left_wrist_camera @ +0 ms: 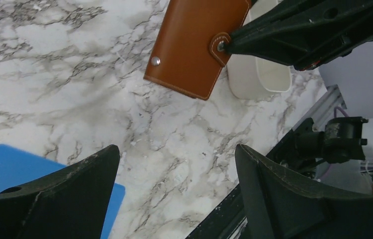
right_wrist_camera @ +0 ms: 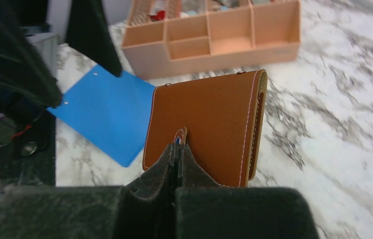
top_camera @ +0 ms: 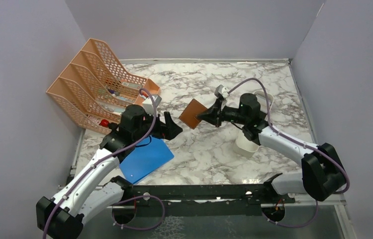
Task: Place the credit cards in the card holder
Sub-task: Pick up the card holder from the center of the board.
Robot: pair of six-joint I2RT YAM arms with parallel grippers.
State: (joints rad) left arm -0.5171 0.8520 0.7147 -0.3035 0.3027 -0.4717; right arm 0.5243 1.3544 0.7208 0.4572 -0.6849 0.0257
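The white-and-grey marble tabletop [top_camera: 214,154] carries an orange mesh plastic file rack [top_camera: 95,84] at its far left and a bright blue flat rectangular board [top_camera: 144,159] beside the left arm. The small brown leather bifold wallet [top_camera: 192,113] sits tilted over the table's middle, its snap tab pinched between the closed fingers of the right gripper [right_wrist_camera: 177,149]. The left gripper [left_wrist_camera: 177,164] gapes wide just beside it, holding nothing.
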